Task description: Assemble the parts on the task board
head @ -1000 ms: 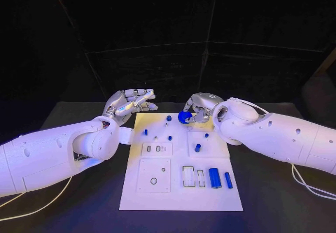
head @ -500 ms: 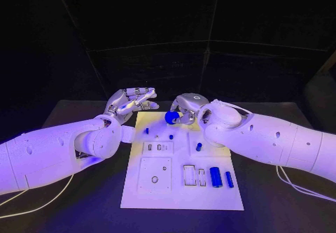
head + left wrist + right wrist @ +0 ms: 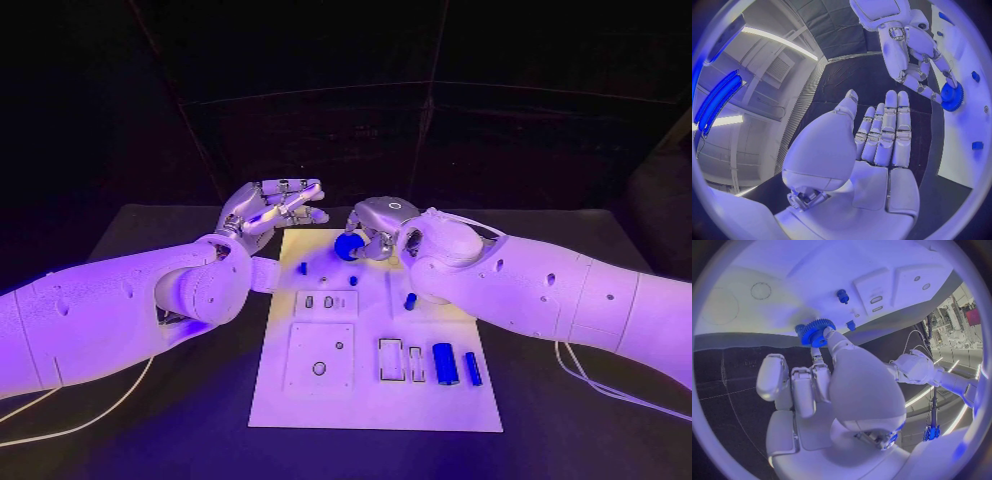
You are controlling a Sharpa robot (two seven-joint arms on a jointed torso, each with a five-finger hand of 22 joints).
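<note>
My right hand (image 3: 381, 221) pinches a blue gear (image 3: 348, 245) between its fingertips, just above the far end of the white task board (image 3: 369, 402). The right wrist view shows the gear (image 3: 815, 333) at the tips of my right hand (image 3: 837, 385), close over the board (image 3: 767, 270). My left hand (image 3: 273, 206) hovers open beside the board's far left corner, fingers straight and empty. In the left wrist view my left hand (image 3: 879, 145) lies flat, with the gear (image 3: 951, 96) beyond it.
On the board's near right lie a thick blue cylinder (image 3: 444, 364) and a thin blue rod (image 3: 472, 369). A blue peg (image 3: 410, 300) and small blue pegs (image 3: 303, 268) stand nearer the hands. Black table surrounds the board.
My right hand has carried the blue gear leftward along the board's far end. The left hand has barely moved.
</note>
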